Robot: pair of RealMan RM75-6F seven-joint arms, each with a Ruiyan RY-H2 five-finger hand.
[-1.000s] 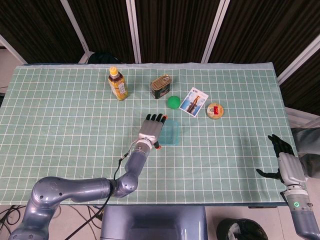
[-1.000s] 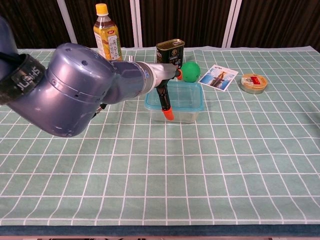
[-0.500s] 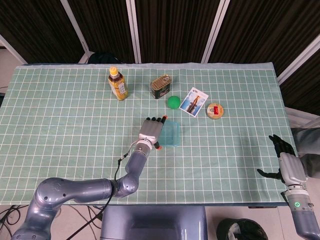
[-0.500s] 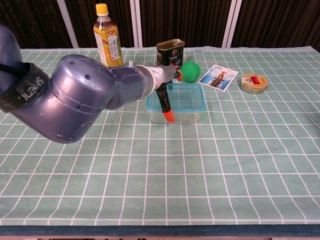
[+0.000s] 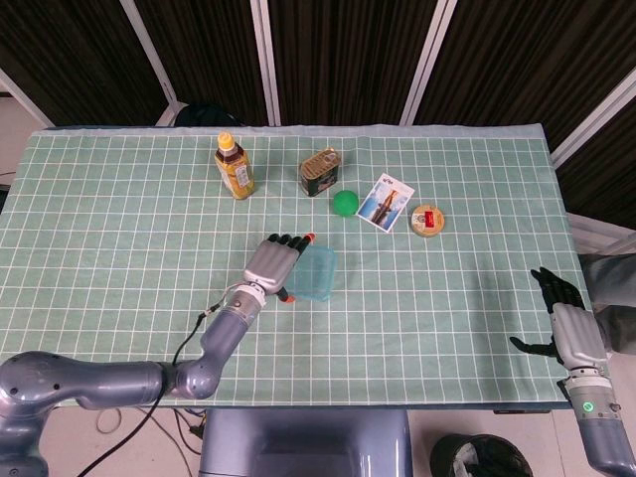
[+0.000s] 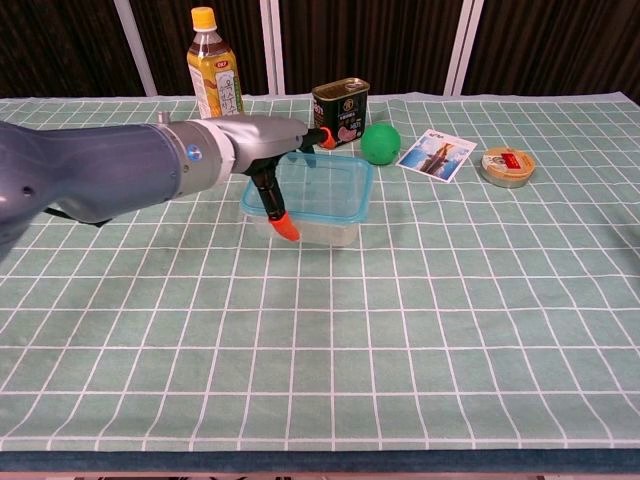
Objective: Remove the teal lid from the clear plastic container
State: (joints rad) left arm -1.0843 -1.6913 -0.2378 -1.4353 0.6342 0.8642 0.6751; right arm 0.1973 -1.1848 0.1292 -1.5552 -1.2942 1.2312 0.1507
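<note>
Now | left hand [image 5: 273, 264] gripping left edge of teal lid [image 6: 310, 186] on clear plastic container [image 6: 305, 228], orange-tipped thumb down its near side | container mid-table on green checked cloth [image 5: 447, 298], near green ball [image 5: 345, 203] and tin can [image 5: 319, 171] | right hand [image 5: 564, 320] at right table edge, fingers spread, holding nothing

Surface [image 5: 477, 248]: green cloth, white grid. Container [image 6: 310, 215]: clear, teal lid [image 6: 325, 182]. Ball [image 6: 380, 143]: green. Bottle [image 6: 215, 75]: yellow cap. Left robot hand [image 5: 270, 263]: grey, orange fingertips [image 6: 288, 228].
</note>
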